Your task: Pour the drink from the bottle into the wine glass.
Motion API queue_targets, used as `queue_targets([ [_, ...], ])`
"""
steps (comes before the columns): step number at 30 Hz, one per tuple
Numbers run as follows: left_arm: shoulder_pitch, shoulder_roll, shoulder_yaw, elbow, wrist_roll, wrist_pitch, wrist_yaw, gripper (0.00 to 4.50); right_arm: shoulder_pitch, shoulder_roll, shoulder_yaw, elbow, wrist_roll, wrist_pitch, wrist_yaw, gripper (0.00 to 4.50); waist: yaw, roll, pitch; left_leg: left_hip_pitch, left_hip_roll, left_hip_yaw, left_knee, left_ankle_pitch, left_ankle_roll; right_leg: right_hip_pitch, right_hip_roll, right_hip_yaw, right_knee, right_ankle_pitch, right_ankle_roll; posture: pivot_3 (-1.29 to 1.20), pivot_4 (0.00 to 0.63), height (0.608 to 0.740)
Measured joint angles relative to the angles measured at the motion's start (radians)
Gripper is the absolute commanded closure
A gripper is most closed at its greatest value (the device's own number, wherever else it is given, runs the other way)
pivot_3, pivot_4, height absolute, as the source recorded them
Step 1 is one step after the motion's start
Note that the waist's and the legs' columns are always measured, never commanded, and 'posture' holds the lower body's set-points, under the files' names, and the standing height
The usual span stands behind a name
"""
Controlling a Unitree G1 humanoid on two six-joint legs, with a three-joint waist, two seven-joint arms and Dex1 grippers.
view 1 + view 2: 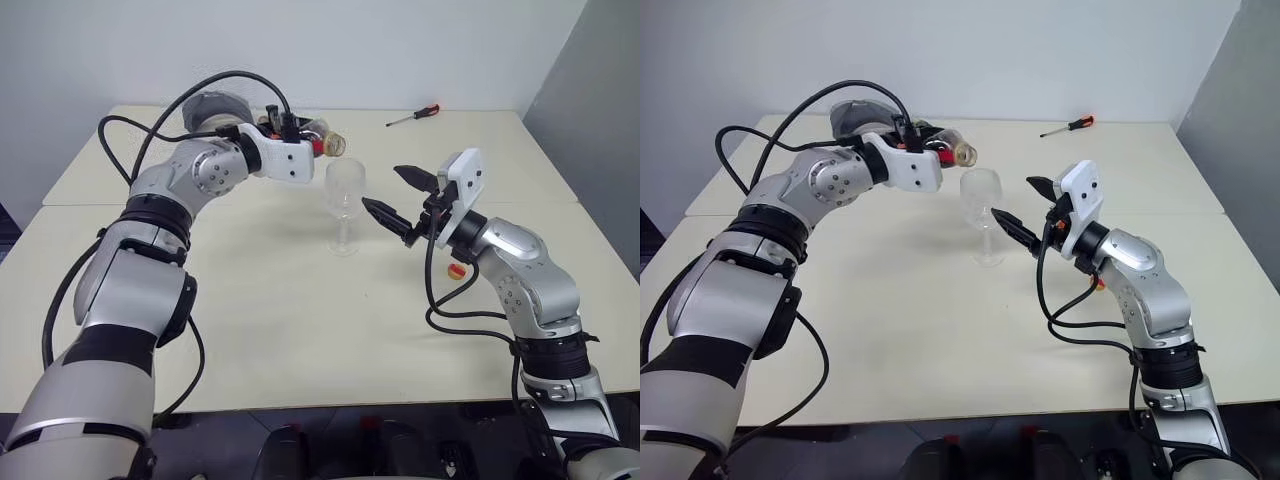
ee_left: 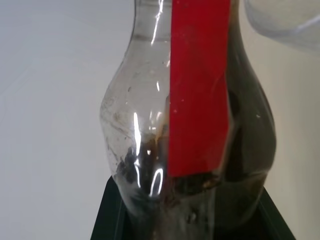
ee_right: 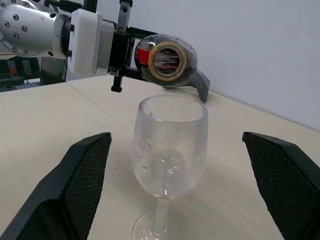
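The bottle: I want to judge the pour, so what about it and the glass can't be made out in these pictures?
- Bottle: in the head views the left pincer and wrist hide most of it; in the left wrist view its neck is cut off by the edge.
- Drink: the red label covers part of it, so the amount is unclear.
- Wine glass: its foot is cut off in the right wrist view; any liquid inside is too faint to tell.

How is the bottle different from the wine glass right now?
The bottle is tipped on its side in the air, clamped by the left gripper; the wine glass stands upright on the table. The bottle holds dark drink and wears a red label; the wine glass looks empty and plain. Both are see-through.
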Motion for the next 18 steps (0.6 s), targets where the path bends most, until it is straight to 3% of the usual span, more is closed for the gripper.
queue_targets([
  [18, -0.024, 0.02, -0.026, 0.02, 0.035, -0.003, 0.039, 3.46, 0.009, 0.008, 0.002, 0.0, -0.019, -0.015, 0.002, 0.0, 0.0, 0.0, 0.0, 0.0, 0.0, 0.001, 0.0, 0.0, 0.0, 0.0, 0.0, 0.001, 0.002, 0.0, 0.0, 0.0, 0.15, 0.74],
])
